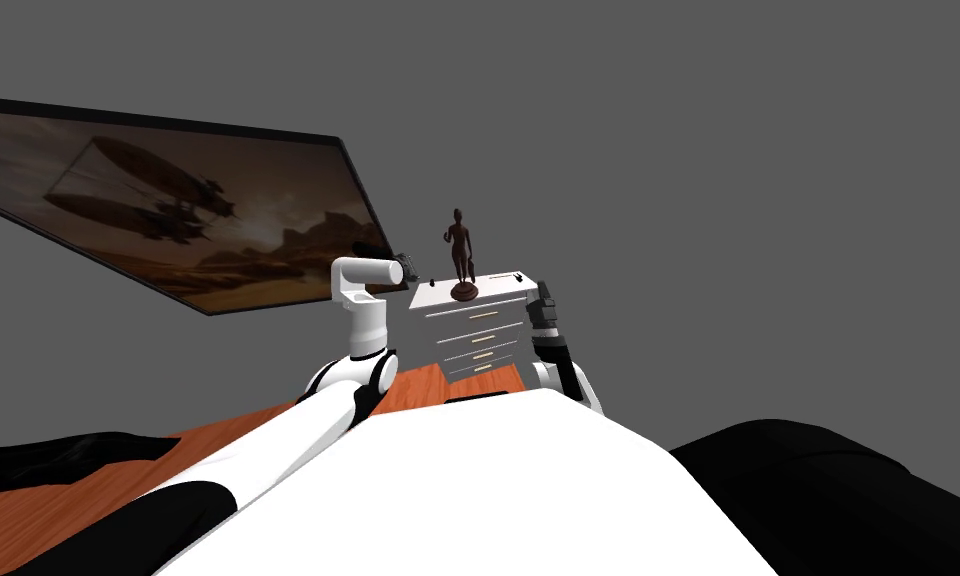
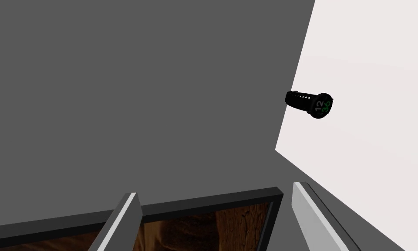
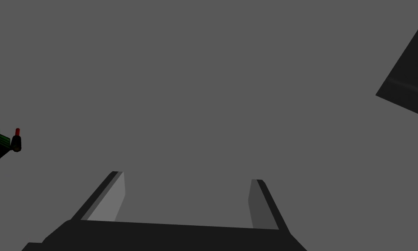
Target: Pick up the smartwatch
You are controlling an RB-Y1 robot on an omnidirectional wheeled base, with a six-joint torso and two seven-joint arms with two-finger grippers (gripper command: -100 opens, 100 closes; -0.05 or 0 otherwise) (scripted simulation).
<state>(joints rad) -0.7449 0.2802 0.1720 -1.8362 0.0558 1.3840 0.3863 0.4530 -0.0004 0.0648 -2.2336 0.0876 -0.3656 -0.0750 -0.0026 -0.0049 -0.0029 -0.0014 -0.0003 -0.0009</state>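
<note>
Reaching toward the black smartwatch [image 2: 310, 103] lying by the edge of the white chest of drawers [image 1: 508, 305] mid-frame in the head view, with the left gripper [image 2: 213, 189] spread wide and empty, probably needing next a sideways shift to straddle the strap.

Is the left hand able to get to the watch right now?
Probably yes: the left hand is open, and nothing stands between it and the watch on the white dresser top. It must swing sideways first.

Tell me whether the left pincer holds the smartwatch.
No, the left pincer stands open and empty, while the smartwatch lies apart from it on the white surface.
</note>
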